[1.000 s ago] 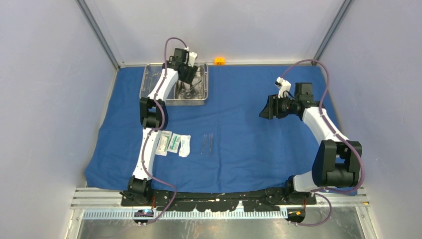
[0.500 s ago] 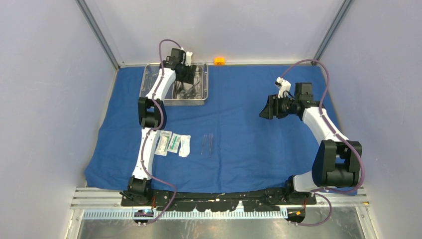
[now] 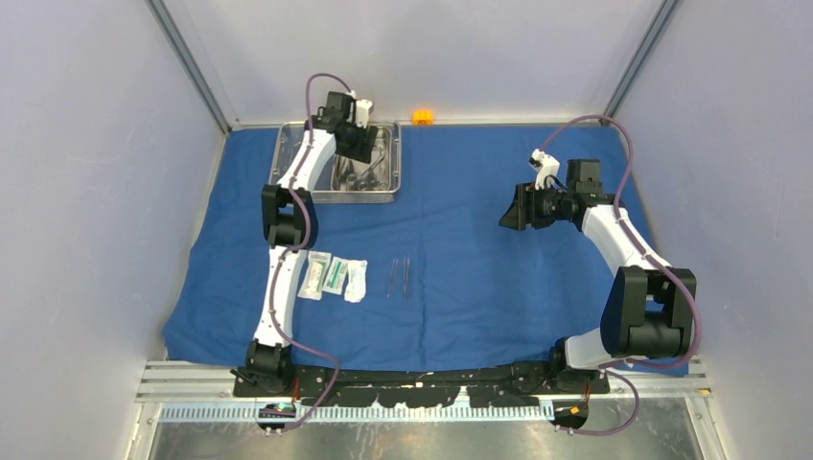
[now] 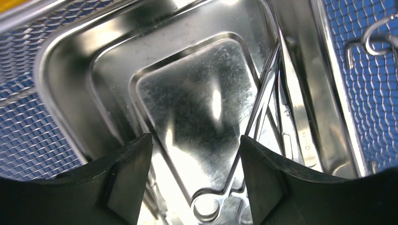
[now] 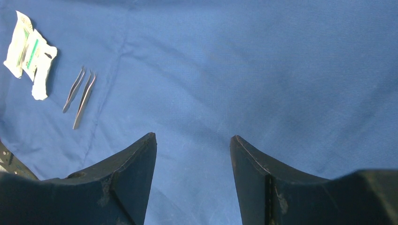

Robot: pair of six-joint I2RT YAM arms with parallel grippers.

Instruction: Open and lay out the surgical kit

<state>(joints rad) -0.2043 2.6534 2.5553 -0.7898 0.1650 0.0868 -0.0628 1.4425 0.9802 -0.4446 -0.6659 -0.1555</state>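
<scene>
The blue cloth wrap (image 3: 479, 278) lies spread flat over the table. At its back left stands the steel mesh basket (image 3: 286, 153) with the solid steel tray (image 4: 197, 84) inside it. My left gripper (image 3: 360, 144) hangs open just over the tray, and nothing is between its fingers (image 4: 129, 173). Thin steel scissors (image 4: 265, 98) lie in the tray along its right wall, with a ring handle below the jaws. Three white-green packets (image 3: 332, 276) and two forceps (image 3: 399, 278) lie in a row on the cloth. My right gripper (image 3: 513, 206) hovers open and empty above the right side of the cloth.
A small orange block (image 3: 423, 117) sits at the back edge behind the cloth. More steel instruments (image 4: 380, 37) lie on the mesh beside the tray. Grey walls close in the left, right and back. In the right wrist view the packets (image 5: 29, 54) and forceps (image 5: 80, 96) lie far left.
My left gripper has shifted slightly toward the back left over the basket and its jaws have widened a little. The right arm has not moved.
</scene>
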